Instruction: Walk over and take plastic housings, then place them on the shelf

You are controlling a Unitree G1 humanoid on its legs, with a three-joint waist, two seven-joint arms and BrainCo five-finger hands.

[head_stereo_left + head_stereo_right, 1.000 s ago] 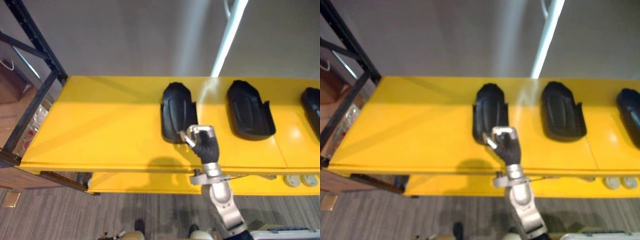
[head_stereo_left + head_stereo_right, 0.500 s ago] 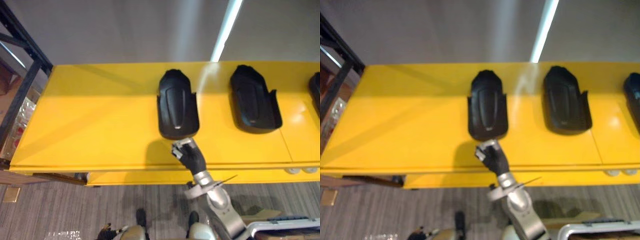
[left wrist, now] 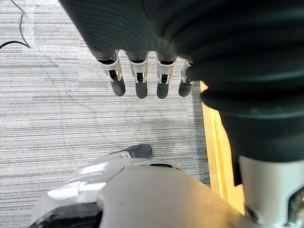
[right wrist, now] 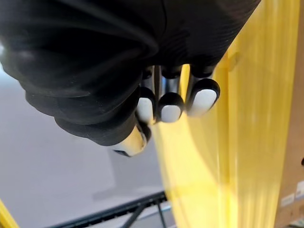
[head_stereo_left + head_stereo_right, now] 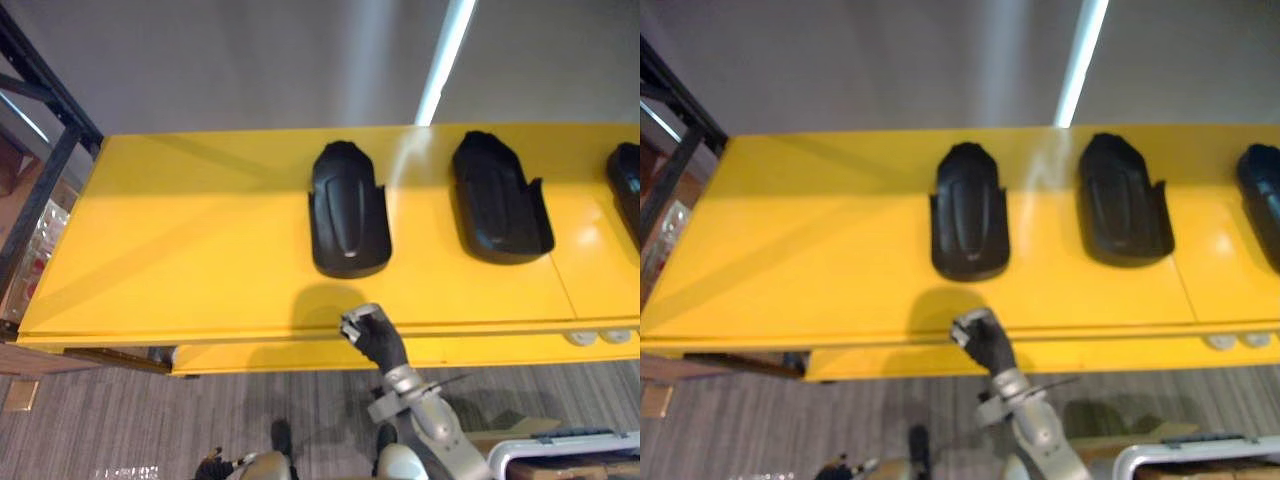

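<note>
The right robot hand [image 5: 372,335], whose fingers were against the near end of the black moulded plastic housing [image 5: 348,208] a second ago, has pulled back to the front edge of the flat yellow shelf [image 5: 180,250]. It now sits clear of the housing, fingers curled in on nothing. That housing lies flat on the shelf in a row with a second black housing [image 5: 500,198] and a third black housing [image 5: 625,195], so this placement looks finished and fetching another is probably next. The left robot hand [image 3: 137,80] hangs with straight, empty fingers over the grey carpeted floor [image 3: 47,118].
</note>
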